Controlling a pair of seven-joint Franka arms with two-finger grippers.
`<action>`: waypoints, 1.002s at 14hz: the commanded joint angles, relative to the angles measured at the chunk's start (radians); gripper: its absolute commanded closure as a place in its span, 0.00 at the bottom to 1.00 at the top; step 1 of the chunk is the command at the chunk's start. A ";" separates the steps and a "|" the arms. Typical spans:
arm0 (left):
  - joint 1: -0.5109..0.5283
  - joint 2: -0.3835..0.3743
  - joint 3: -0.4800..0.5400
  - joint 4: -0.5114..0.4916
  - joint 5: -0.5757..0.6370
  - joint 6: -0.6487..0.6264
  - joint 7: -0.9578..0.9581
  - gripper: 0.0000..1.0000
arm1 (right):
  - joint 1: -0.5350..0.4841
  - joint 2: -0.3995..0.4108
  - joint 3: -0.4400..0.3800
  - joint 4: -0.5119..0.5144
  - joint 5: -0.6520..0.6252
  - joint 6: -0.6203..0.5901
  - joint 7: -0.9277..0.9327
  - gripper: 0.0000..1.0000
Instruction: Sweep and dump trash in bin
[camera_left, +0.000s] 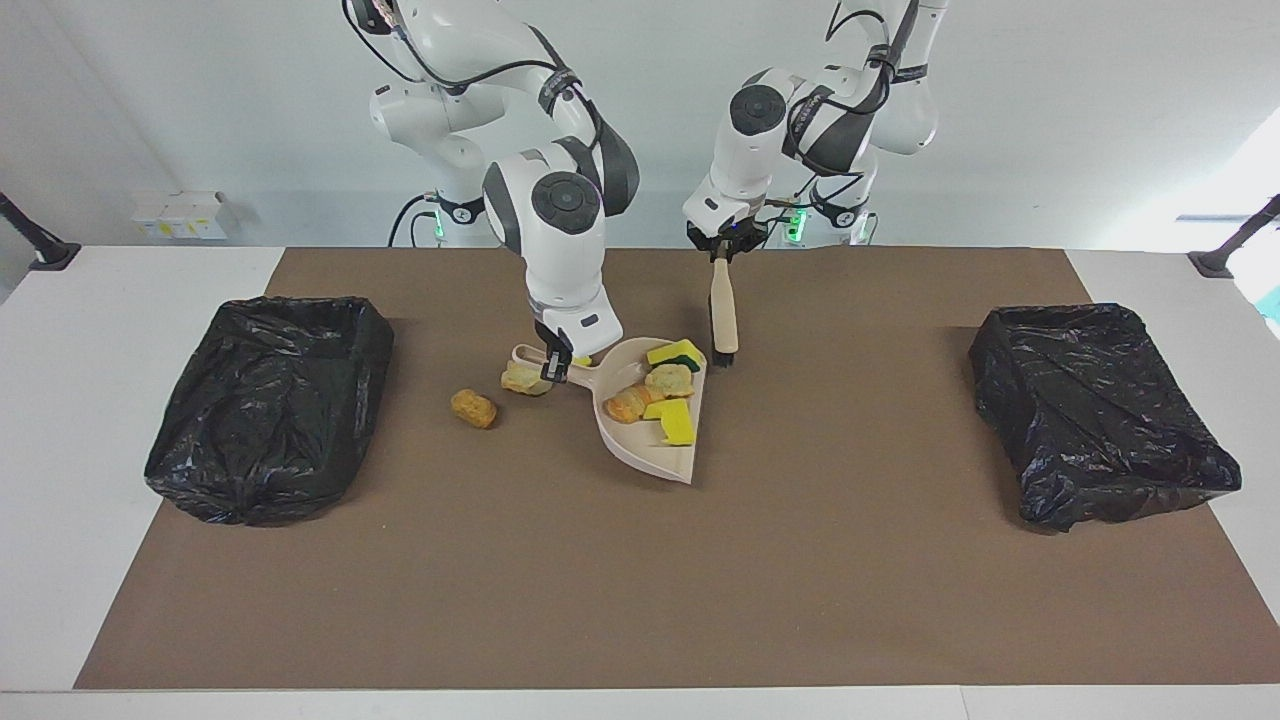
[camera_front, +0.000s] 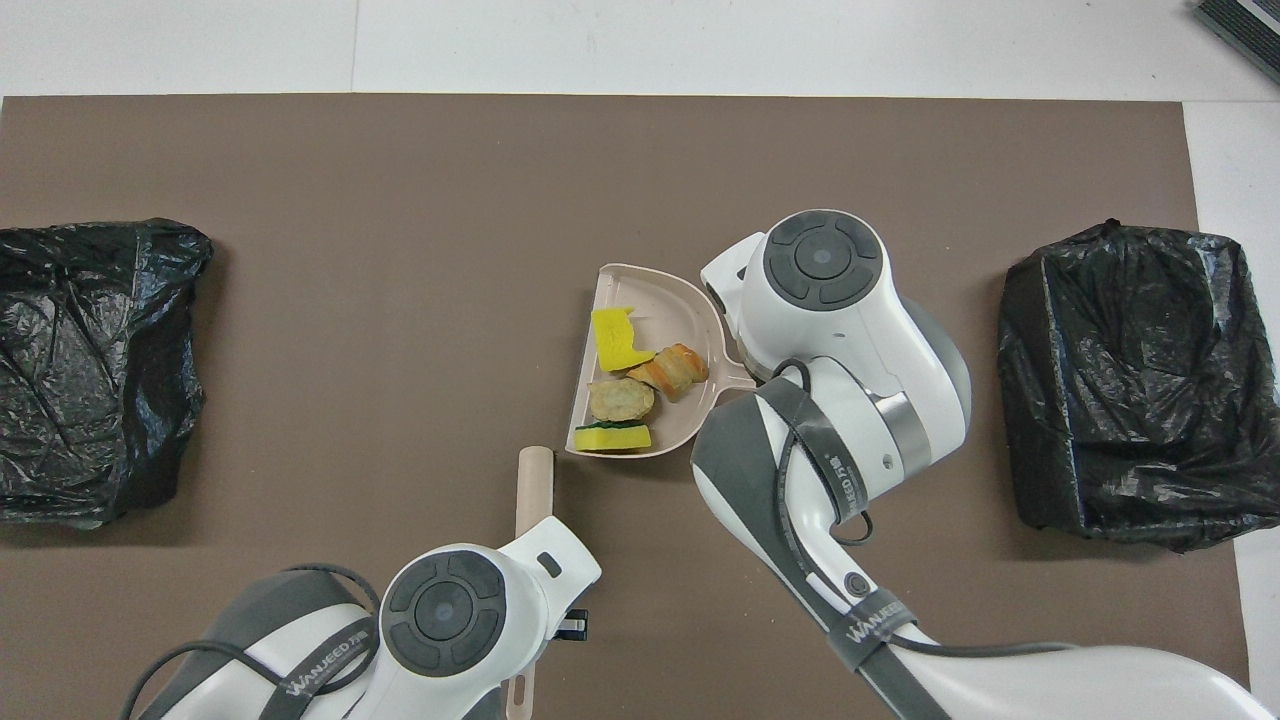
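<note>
At mid-table, the right gripper (camera_left: 556, 368) is pinching the dustpan (camera_left: 655, 425) handle; the left gripper (camera_left: 722, 250) is clamping the brush (camera_left: 723, 315) beside it; one orange-brown nugget (camera_left: 473, 408) is lying outside.

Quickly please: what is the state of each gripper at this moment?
Left gripper: shut on the beige-handled brush with black bristles, beside the dustpan.
Right gripper: shut on the handle of the beige plastic dustpan, which holds trash scraps.

facing: high, toward robots | overhead: steeply down | shared: dustpan (camera_left: 655, 425)
</note>
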 joint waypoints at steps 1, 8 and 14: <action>-0.053 0.042 0.013 -0.020 0.018 0.114 -0.037 1.00 | -0.076 -0.031 0.009 -0.005 0.012 -0.014 -0.151 1.00; -0.088 0.076 0.013 -0.023 0.018 0.146 -0.109 1.00 | -0.300 -0.050 0.005 0.058 0.009 -0.118 -0.569 1.00; -0.108 0.096 0.013 -0.036 0.016 0.206 -0.144 1.00 | -0.525 -0.056 -0.012 0.089 -0.017 -0.158 -0.911 1.00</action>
